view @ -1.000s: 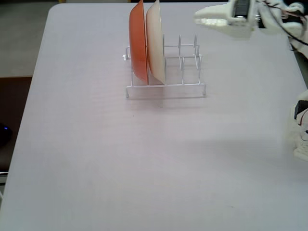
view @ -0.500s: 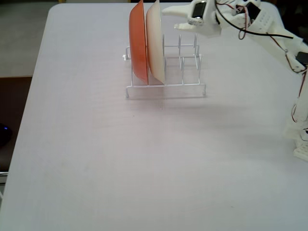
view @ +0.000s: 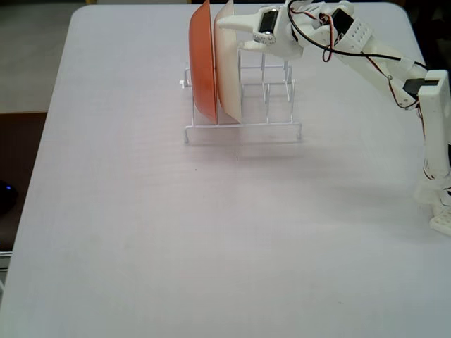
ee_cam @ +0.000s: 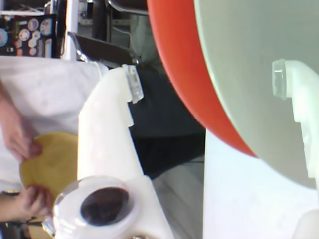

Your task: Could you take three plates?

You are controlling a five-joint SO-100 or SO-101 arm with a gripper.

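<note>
Cream-white plate [view: 227, 60] upright in the white wire rack [view: 243, 113], just right of the orange plate [view: 203, 63] in the fixed view. Gripper [view: 229, 32] at that plate's upper edge, fingers spread, clamping nothing. Yellow plate [ee_cam: 50, 167] beyond the rack, in a person's hands [ee_cam: 20, 142], wrist view.

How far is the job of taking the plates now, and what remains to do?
Only two plates stand in the rack: the orange plate and the cream-white plate. In the wrist view a person's hands hold a yellow plate beyond the table, so that one looks already taken. No blue plate shows. The end effector is open at the cream-white plate's top rim, not yet closed. Gripping and lifting it remains.
</note>
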